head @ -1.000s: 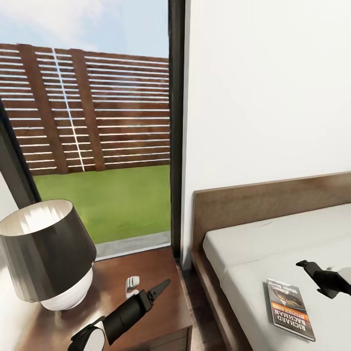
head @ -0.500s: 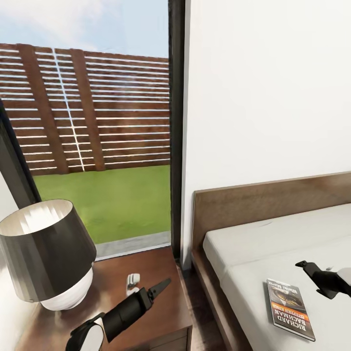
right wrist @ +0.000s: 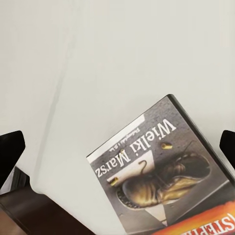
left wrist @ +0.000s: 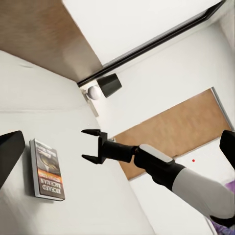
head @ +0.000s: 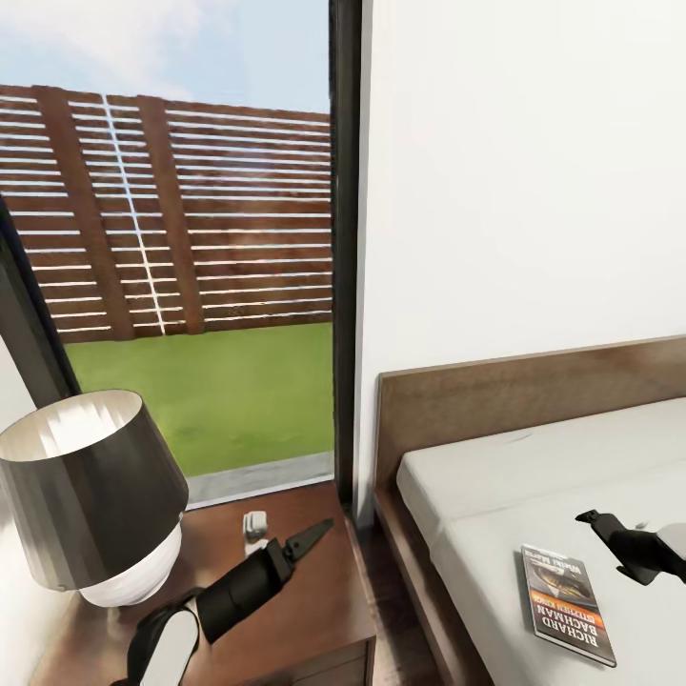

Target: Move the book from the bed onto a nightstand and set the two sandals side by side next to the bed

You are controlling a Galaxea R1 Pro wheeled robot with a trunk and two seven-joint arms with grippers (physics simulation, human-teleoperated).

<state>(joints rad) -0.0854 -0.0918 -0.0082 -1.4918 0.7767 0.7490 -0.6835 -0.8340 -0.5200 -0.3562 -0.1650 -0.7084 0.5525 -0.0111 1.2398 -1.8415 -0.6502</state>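
A simulated bedroom, mid-task, with the first job not yet done: the book (head: 568, 602) lies flat on the pale mattress of the bed (head: 534, 457), near its left edge, cover up and untouched. Just beyond it on the right, the right gripper (head: 598, 521) hangs above the mattress with its claw spread wide and nothing in it; the right wrist view looks straight down on the cover, so a pickup appears to be the step in hand. At near left, the left gripper (head: 312, 538) hovers over the dark nightstand (head: 314, 610), its fingers spread wide apart, though the head view leaves this hard to confirm. A lamp (head: 90, 495) fills the left of the tabletop, with a small white object (head: 254, 523) just past the fingertips; the bare wood on the right looks roomy enough for the book. Farther back stand the low headboard, the white wall and the tall window. The sandals remain to be dealt with.
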